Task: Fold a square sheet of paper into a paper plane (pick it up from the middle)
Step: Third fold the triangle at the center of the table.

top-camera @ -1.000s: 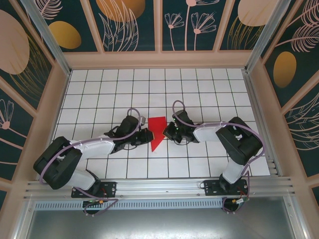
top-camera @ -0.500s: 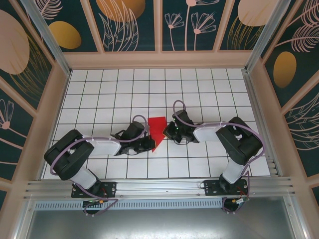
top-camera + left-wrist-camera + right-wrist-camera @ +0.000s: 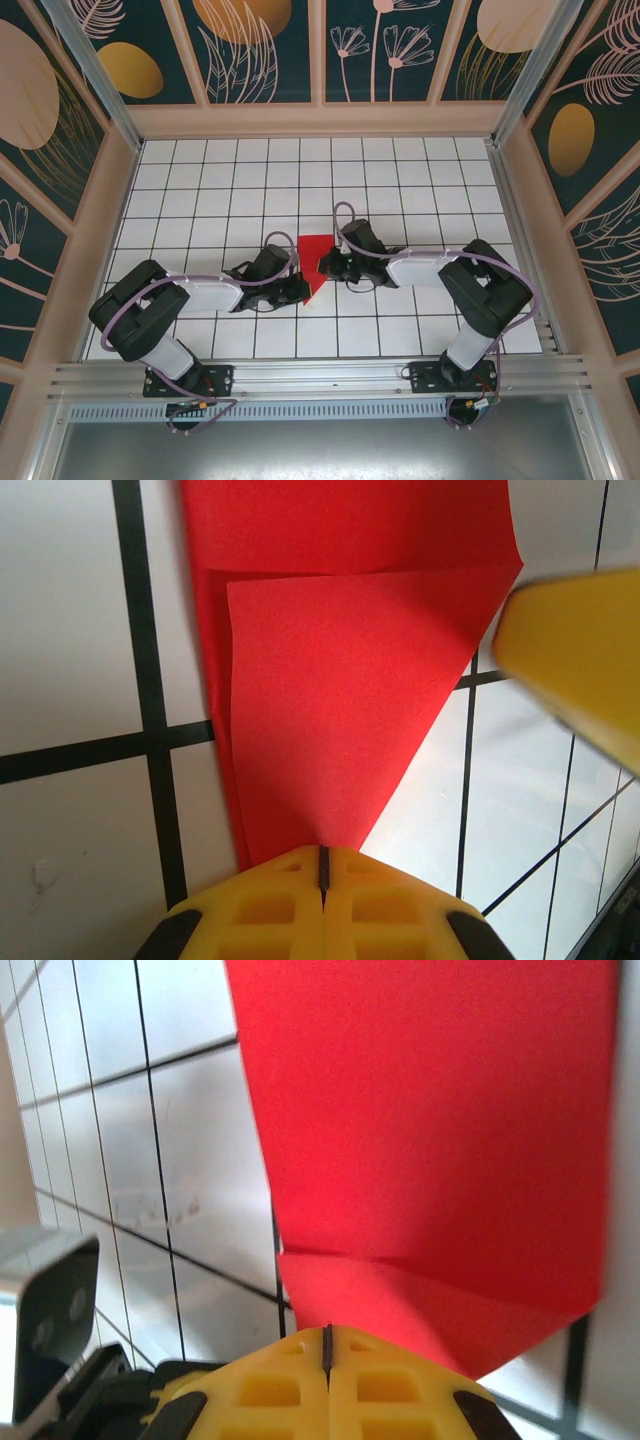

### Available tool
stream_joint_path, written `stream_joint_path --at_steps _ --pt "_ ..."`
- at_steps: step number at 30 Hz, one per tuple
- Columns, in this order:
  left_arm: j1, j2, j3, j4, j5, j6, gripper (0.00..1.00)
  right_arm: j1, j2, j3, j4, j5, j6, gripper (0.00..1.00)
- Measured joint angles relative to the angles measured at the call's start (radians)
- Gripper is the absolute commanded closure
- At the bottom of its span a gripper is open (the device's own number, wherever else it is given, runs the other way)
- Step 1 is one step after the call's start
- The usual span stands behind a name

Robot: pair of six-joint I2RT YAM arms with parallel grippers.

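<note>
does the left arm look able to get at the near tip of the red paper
Likely yes: the left hand, shut, sits at the tip of the red paper, nothing between them.

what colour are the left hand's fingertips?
Yellow; fingertips of the left hand show best in left wrist view.

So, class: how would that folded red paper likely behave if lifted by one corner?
Probably floppy: the red paper looks thin, and its folded flap seems not to lie quite flat. Likely very light, so a nudge might slide it across the smooth tiles. Its crease should stiffen it along the fold.
</note>
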State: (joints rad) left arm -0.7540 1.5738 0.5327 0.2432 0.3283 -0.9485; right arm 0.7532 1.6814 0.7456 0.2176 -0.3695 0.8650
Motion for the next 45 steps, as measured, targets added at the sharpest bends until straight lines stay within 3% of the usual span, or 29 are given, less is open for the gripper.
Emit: stream_joint_path --at_steps 20,34,38,45 --pt "-0.003 -0.001 -0.007 0.007 -0.011 0.005 1.0 0.013 0.09 0.033 -0.042 -0.039 -0.094 0.99" --pt "-0.011 -0.011 -0.035 0.047 -0.034 0.049 1.0 -0.22 0.078 0.025 -0.06 -0.078 -0.235 0.99" --pt "-0.011 -0.013 -0.032 0.038 -0.037 0.058 1.0 -0.208 0.013 0.025 -0.093 -0.032 -0.231 0.99" --pt "-0.011 -0.014 -0.018 0.009 -0.041 0.076 1.0 -0.055 -0.013 0.03 -0.084 -0.022 -0.185 0.99"
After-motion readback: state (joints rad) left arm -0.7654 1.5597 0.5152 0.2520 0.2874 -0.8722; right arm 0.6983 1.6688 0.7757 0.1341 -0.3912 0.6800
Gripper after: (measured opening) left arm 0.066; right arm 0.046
